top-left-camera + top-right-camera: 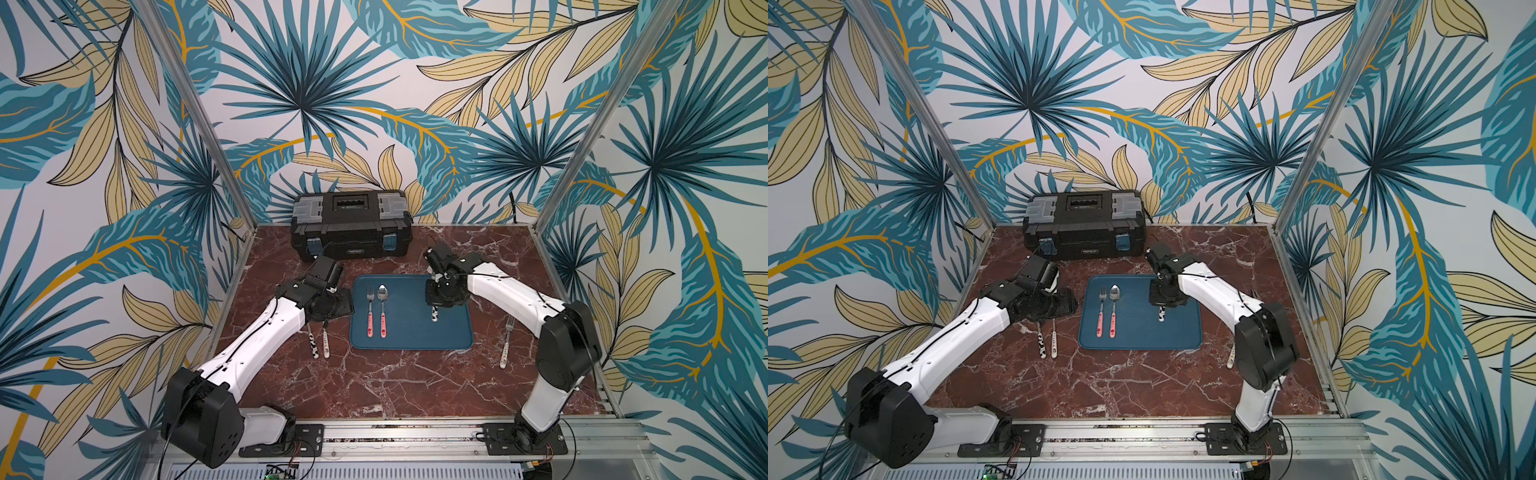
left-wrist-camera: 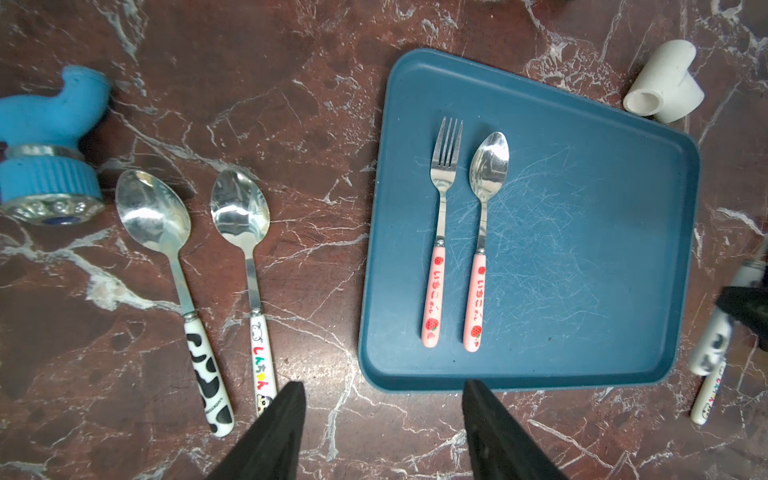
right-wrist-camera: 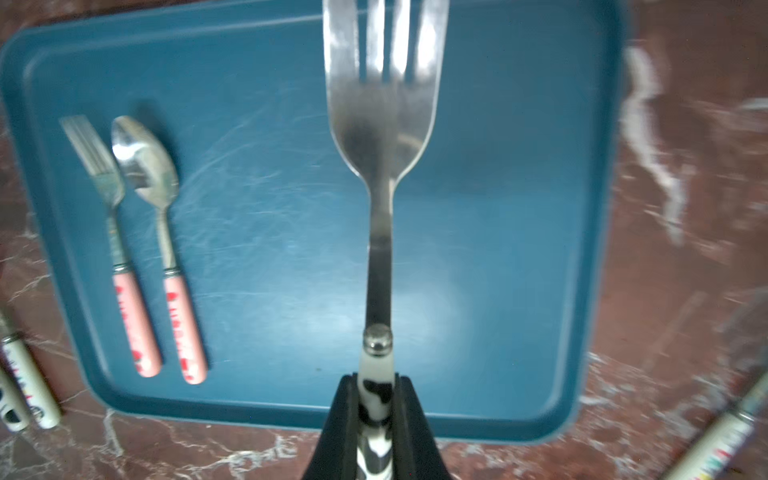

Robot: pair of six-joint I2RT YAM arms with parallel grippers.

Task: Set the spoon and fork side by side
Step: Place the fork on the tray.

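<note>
A blue tray lies in the middle of the marbled worktop. On its left part a pink-handled fork and a pink-handled spoon lie side by side, close together but not touching, both heads toward the back wall. The rest of the tray floor is bare. Behind the tray a black toolbox stands with its lid closed and latched.

The right hand hangs over the right part of the tray, its arm bent in from the right. Its fingers are pinched tight on the handle of a cow-patterned fork, whose tines run out over the tray; the right wrist view does not show whether they touch it. In both top views only the spotted handle end shows below the hand.

The left hand hovers over the worktop just left of the tray, pointing downward, its fingers spread moderately with nothing between them. Beneath it a cow-patterned spoon and a white cartoon-handled spoon lie parallel on the worktop. A white-handled fork lies on the worktop right of the tray. The left wrist view also shows a blue fitting and a white pipe piece on the worktop.
</note>
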